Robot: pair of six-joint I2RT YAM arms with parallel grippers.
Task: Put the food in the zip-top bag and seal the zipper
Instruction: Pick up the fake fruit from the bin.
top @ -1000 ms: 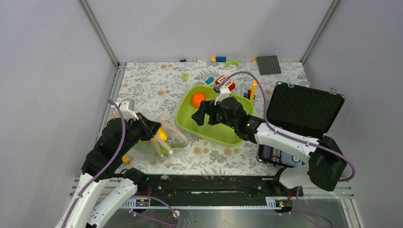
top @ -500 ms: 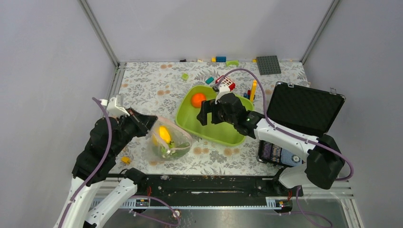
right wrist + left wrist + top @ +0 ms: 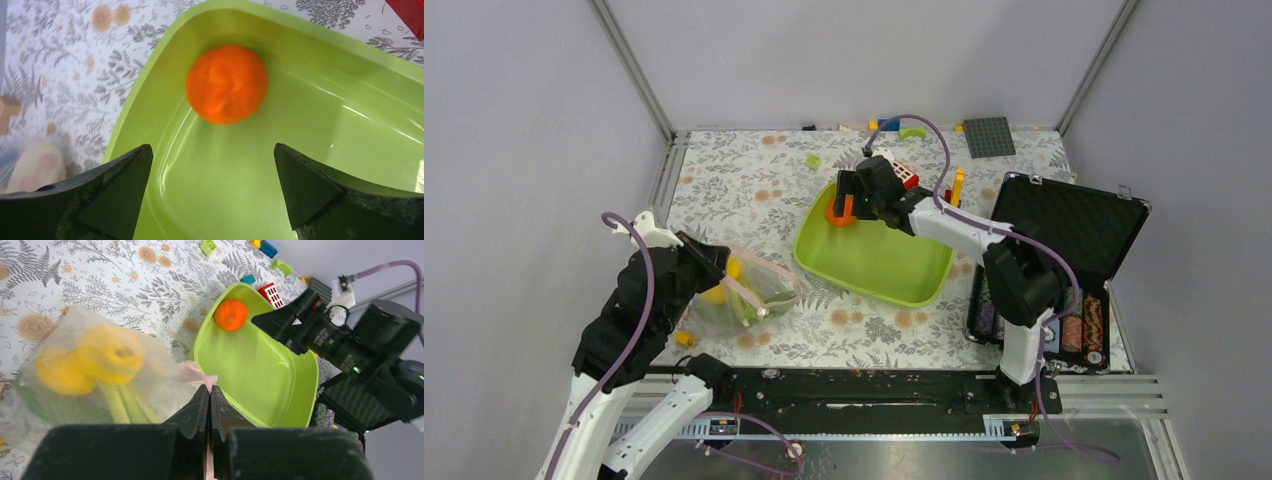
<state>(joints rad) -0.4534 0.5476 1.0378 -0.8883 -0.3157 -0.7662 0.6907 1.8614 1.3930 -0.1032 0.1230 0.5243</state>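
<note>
The clear zip-top bag (image 3: 754,292) lies left of the lime-green tray (image 3: 874,265) and holds two yellow fruits (image 3: 111,347) and long green pieces (image 3: 120,402). My left gripper (image 3: 720,266) is shut on the bag's pinkish zipper edge (image 3: 202,377), its tips (image 3: 210,390) pinching the strip. The orange-red round fruit (image 3: 227,83) sits in the tray's far left corner (image 3: 231,315). My right gripper (image 3: 211,149) is open well above the tray floor, jaws wide, the fruit a little beyond them. From above the right gripper (image 3: 852,198) partly hides the fruit (image 3: 835,213).
An open black case (image 3: 1064,230) with poker chips (image 3: 1079,330) stands at the right. Building bricks (image 3: 889,125) and a grey baseplate (image 3: 989,137) lie along the far edge. A red-and-white brick (image 3: 904,178) sits behind the tray. A small yellow brick (image 3: 686,338) lies near the bag.
My right gripper has moved lower and farther back over the tray's left part, by the orange fruit. My left arm has shifted left, pulling the bag's mouth edge with it.
</note>
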